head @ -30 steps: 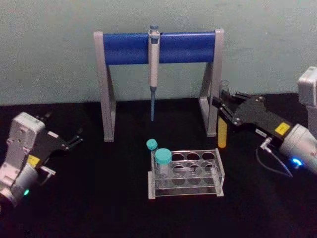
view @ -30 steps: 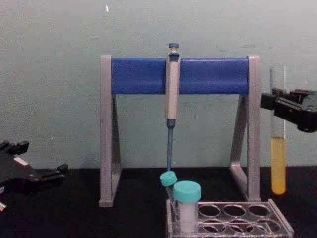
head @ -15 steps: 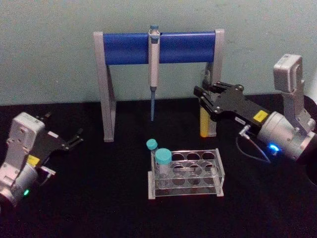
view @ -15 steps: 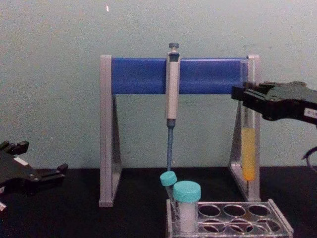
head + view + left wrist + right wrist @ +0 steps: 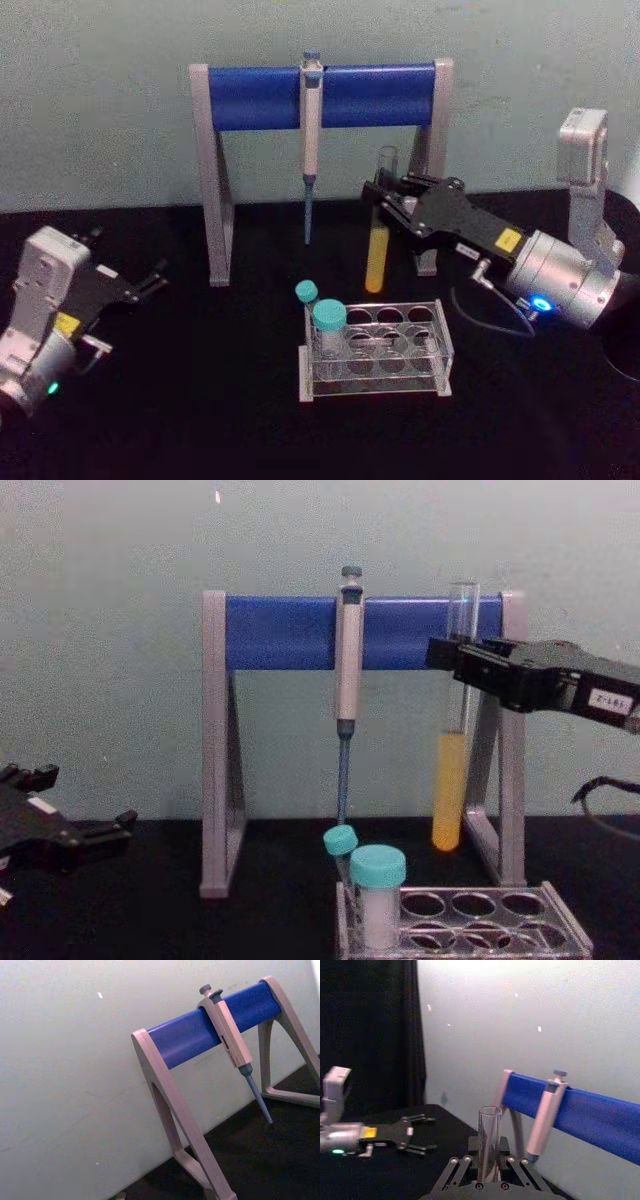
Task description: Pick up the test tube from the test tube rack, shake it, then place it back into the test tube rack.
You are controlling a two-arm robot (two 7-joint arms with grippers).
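Black tabletop [image 5: 200, 420], pale wall behind: the test tube [image 5: 377, 235], yellow liquid in its lower part, hangs nearly upright in the air just behind the test tube rack [image 5: 441, 345], its upper part clamped in the right gripper [image 5: 381, 200]. Teal-capped tubes [image 5: 328, 318] stand at the rack's left end; the left gripper [image 5: 152, 280] rests far left, fingers apart.

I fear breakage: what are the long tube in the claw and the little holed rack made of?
The test tube, held by the right gripper, looks like clear, glossy glass or hard plastic: the blue stand shows through it. The test tube rack looks like clear moulded plastic, with pale shiny edges. The left gripper sits open, far left.
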